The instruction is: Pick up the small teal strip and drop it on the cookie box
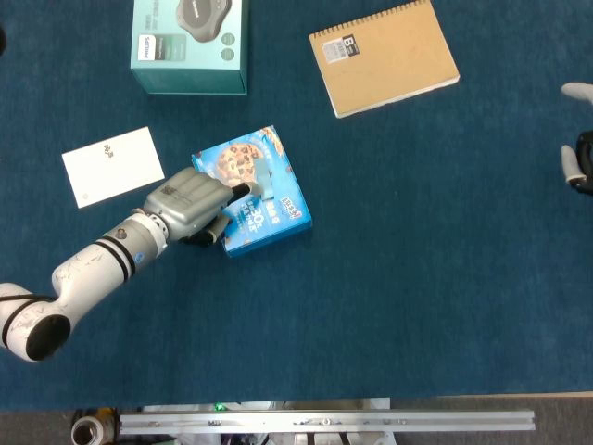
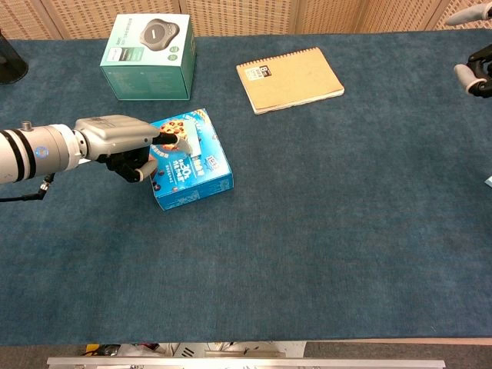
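The small teal strip is raised over the lid of the blue cookie box, which sits left of the table's middle. In the chest view the strip shows as a pale sliver on the box. My left hand reaches in from the lower left, its pale grey fingertips at the strip's left edge over the box. My right hand shows only partly at the far right edge, fingers apart and holding nothing, also visible as the right hand.
A teal product box stands at the back left. A brown spiral notebook lies at the back centre. A white card lies on the blue cloth just left of my left hand.
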Available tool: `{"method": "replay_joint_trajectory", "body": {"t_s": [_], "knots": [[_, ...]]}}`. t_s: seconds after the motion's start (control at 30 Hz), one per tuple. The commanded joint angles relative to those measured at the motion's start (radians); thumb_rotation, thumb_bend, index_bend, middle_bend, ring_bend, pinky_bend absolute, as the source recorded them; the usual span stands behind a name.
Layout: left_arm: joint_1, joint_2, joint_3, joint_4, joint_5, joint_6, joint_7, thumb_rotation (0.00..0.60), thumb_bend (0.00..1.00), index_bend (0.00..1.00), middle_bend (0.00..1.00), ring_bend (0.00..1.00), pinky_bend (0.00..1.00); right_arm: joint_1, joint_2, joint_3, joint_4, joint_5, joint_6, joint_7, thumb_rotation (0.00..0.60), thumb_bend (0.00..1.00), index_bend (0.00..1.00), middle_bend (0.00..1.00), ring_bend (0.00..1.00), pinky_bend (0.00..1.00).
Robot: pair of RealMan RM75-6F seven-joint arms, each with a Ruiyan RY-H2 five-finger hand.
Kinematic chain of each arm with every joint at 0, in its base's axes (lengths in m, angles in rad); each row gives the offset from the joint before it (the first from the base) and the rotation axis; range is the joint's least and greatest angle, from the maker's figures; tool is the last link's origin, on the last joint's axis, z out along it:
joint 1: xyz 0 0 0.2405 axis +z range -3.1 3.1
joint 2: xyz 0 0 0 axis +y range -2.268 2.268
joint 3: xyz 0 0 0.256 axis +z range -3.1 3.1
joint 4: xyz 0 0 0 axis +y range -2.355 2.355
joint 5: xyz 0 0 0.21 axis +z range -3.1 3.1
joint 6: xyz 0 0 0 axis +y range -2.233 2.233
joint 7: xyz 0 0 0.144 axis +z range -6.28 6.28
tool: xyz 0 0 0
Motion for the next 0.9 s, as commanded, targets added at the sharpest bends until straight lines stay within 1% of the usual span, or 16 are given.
{"method": "replay_joint_trajectory", "body": {"t_s": [0.03, 0.33, 0.9], "knots": [[0.001, 0.003, -0.002, -0.004, 0.004, 0.003, -0.004, 0.6, 0.89, 0.13, 1.0, 1.0, 1.0, -0.001, 0.0, 0.001, -0.001, 0.0, 0.001, -0.001, 0.6, 0.43, 0.22, 0.87, 1.0, 1.0], [-0.009, -0.009, 0.003, -0.01, 0.008, -0.004, 0.004, 0.6, 0.89, 0.13, 1.0, 1.0, 1.0, -0.008, 0.003, 0.004, 0.002, 0.005, 0.003, 0.004, 0.6, 0.43, 0.22, 0.87, 1.0, 1.0], [-0.024, -0.017, 0.022, -0.013, -0.038, -0.002, 0.042, 0.6, 0.89, 0.13, 1.0, 1.0, 1.0, -0.012, 0.004, 0.01, 0.017, 0.003, -0.005, 0.021, 0.6, 0.43, 0.22, 0.87, 1.0, 1.0]]}}
